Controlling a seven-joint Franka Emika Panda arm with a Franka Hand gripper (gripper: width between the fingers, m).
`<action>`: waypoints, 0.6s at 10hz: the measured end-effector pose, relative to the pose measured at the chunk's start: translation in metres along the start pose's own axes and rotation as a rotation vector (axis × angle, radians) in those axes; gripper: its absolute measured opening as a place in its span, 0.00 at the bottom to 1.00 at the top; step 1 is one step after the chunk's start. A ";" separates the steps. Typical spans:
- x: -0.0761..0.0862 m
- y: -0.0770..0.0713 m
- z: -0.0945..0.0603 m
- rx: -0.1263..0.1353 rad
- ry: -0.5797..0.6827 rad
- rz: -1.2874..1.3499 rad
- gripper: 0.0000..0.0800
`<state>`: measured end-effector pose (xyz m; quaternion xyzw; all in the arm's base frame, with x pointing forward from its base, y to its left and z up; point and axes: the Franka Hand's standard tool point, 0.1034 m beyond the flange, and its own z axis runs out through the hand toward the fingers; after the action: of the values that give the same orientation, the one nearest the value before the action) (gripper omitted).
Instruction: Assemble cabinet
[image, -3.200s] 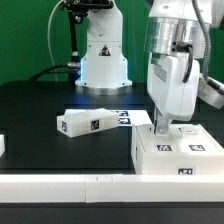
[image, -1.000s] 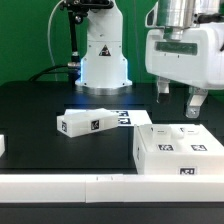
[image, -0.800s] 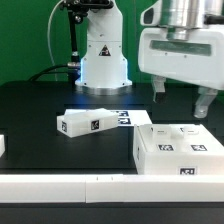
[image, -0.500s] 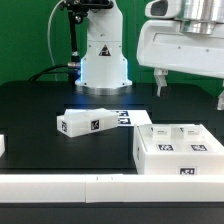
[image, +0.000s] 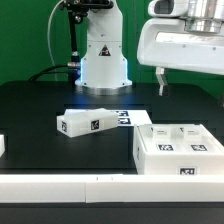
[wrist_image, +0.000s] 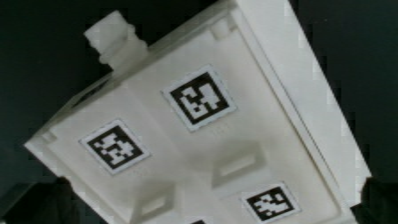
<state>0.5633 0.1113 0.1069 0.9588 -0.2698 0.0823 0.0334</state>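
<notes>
The cabinet (image: 178, 150) is a white boxy block with black-and-white tags on its top and front. It stands at the front of the black table, on the exterior view's right. My gripper (image: 193, 90) hangs well above it, open and empty. One finger (image: 163, 84) shows, and the other is at the frame's edge. In the wrist view the cabinet's tagged top (wrist_image: 196, 120) fills the picture, with a small white nub (wrist_image: 116, 40) at one corner. A smaller white tagged panel (image: 90, 123) lies on the table further toward the exterior view's left.
The marker board (image: 126, 117) lies flat behind the small panel. A long white rail (image: 100, 186) edges the table's front. A white piece (image: 3, 145) shows at the exterior view's left edge. The robot base (image: 103, 55) stands at the back.
My gripper was down at the cabinet's top. It has let go, opened and risen well above it, drifting toward the exterior view's right. The cabinet has shifted slightly to the exterior view's right; the panel has not moved.
</notes>
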 end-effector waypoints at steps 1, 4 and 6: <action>-0.008 0.000 0.002 0.007 0.029 -0.095 0.99; -0.012 0.007 0.004 0.021 0.061 -0.170 0.99; -0.009 0.011 0.004 0.028 0.067 -0.184 0.99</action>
<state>0.5505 0.1067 0.1020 0.9766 -0.1782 0.1144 0.0365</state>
